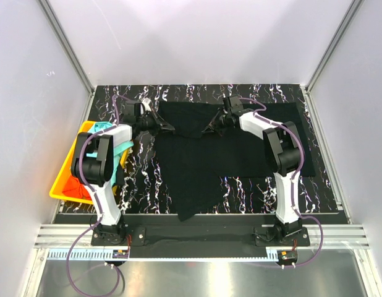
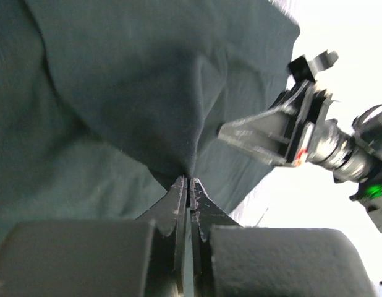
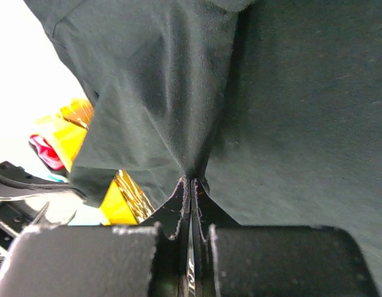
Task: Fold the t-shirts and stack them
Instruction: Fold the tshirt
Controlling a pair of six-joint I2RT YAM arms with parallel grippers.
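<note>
I am reading both hands as closed on cloth. The left hand (image 2: 188,184) is pinching a fold of the black shirt (image 1: 203,158), its fingers pressed together and fabric bunching at the tips. The right hand (image 3: 192,183) is gripping the same shirt in the same way. Both grips are sitting toward the far edge of the worktop (image 1: 148,170), near its middle, with the cloth peaking at each. The rest of the shirt is lying spread across the centre, one corner reaching the near edge. A bin (image 1: 60,180) is sitting at the left edge, holding a turquoise shirt (image 1: 104,127) and an orange-red shirt (image 1: 78,187).
</note>
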